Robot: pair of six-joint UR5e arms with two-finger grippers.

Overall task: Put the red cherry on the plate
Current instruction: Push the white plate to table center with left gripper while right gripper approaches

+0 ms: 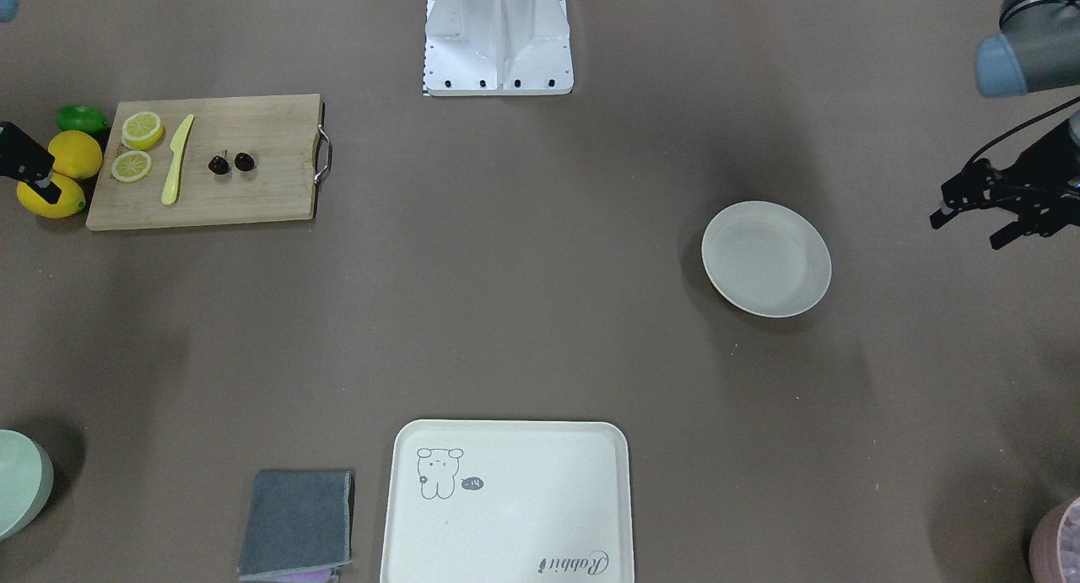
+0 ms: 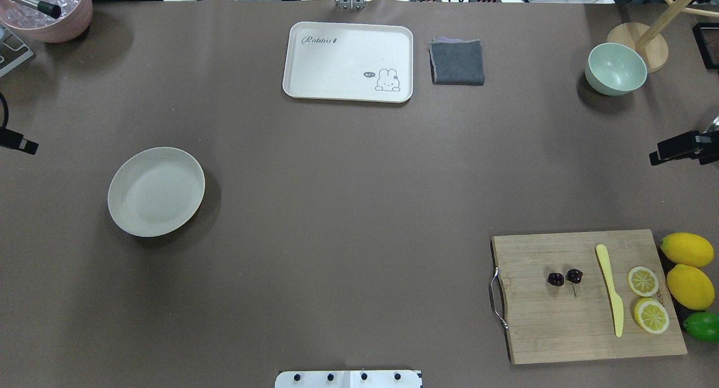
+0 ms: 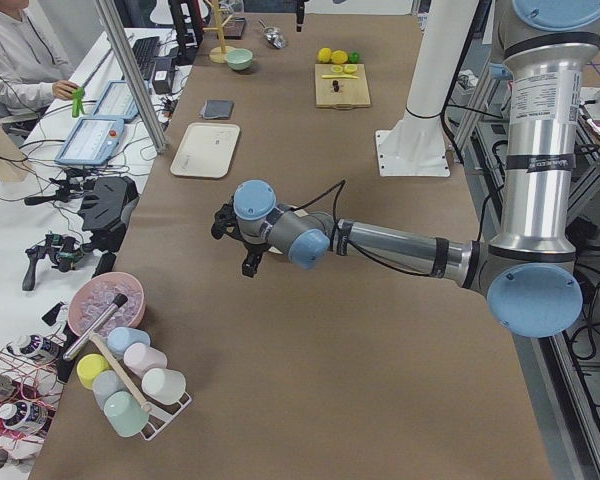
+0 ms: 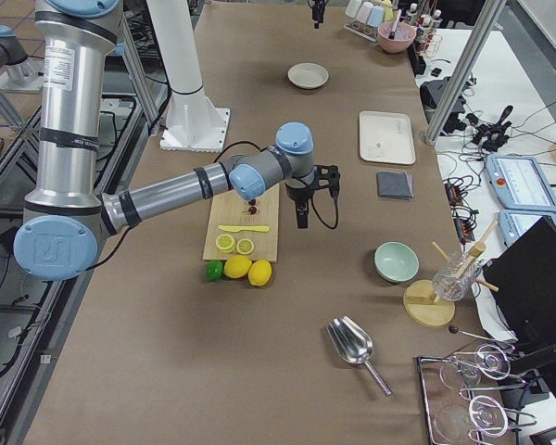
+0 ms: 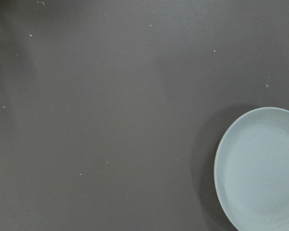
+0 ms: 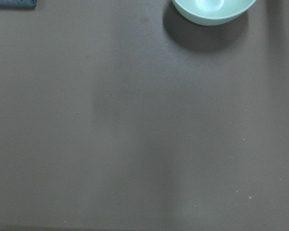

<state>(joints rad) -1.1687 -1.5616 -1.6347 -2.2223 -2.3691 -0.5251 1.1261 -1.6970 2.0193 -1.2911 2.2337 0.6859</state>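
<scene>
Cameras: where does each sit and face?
Front-facing: across table, facing base; left gripper at right.
Overhead: behind base, looking down; right gripper at right.
Left side: table's end; left arm near.
Right side: other end; right arm near.
Left wrist: down at plate; no body.
Right wrist: down at bowl; no body.
Front-facing, overhead share the red cherry.

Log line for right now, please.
stage: pre-grasp | red cherry: on cutting board, untouched | plate: empty | left gripper: open, apart from plate | right gripper: apart from cherry, open
</scene>
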